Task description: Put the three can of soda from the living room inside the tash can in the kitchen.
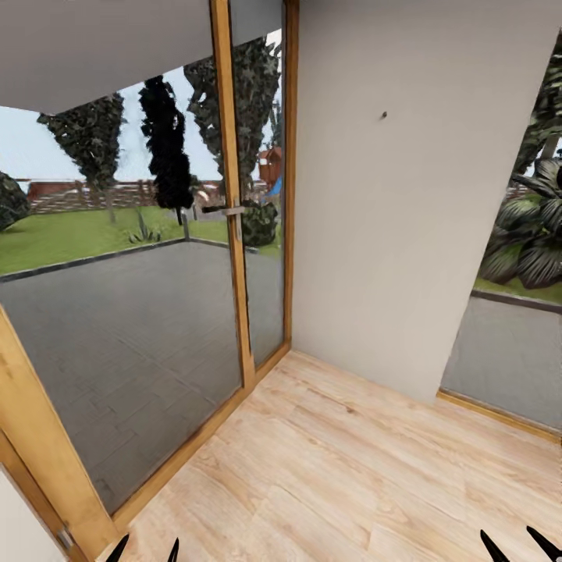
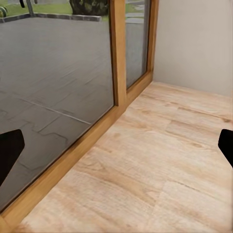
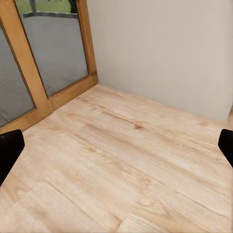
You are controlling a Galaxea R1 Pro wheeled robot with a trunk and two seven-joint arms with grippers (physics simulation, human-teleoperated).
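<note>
Two pincers hang released over bare light wood floor [image 1: 328, 468] — left pincer [image 1: 146, 549], right pincer [image 1: 517, 544], nothing between their fingers. Ahead, a wood-framed glass door [image 1: 140, 312] meets a plain wall [image 1: 390, 218] at the corner.

Wood-framed glass door [image 1: 156, 312], beige wall [image 1: 390, 195], plank floor [image 1: 351, 468].

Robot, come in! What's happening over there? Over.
Left gripper open, empty. Right gripper open, empty. Facing glass door and wall. Wood floor ahead.
</note>
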